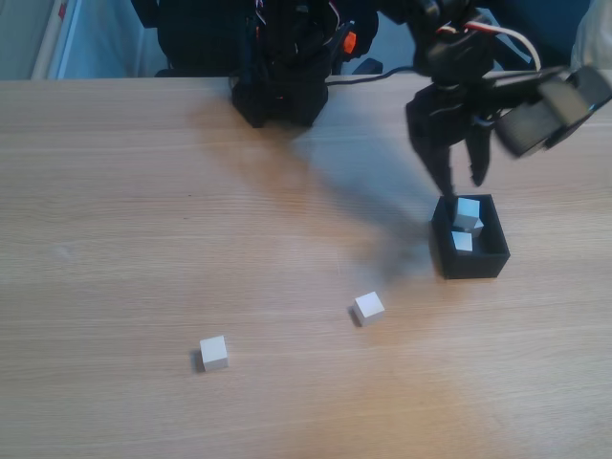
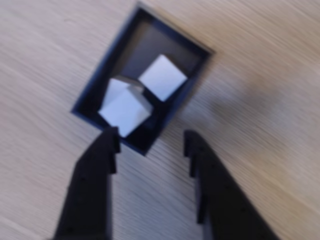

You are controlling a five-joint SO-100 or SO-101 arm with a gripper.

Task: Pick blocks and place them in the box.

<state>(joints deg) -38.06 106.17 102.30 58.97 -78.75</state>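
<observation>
Blocks (image 2: 162, 76) are sitting inside the box (image 2: 95, 85), just below the gripper (image 1: 462, 179). Its jaws are hanging spread, gripping nothing.

A light wooden table (image 1: 115, 191) is carrying everything. In the fixed view, the black box (image 1: 473, 262) is sitting on it at the right, two white blocks are lying nearer, one at centre (image 1: 368, 307) and one further left (image 1: 214, 352), and the arm's black base (image 1: 279, 91) is standing at the far edge.

Light wood-grain table (image 1: 115, 191), pale blue wall (image 1: 105, 38) behind, white strip (image 1: 48, 38) at left
</observation>
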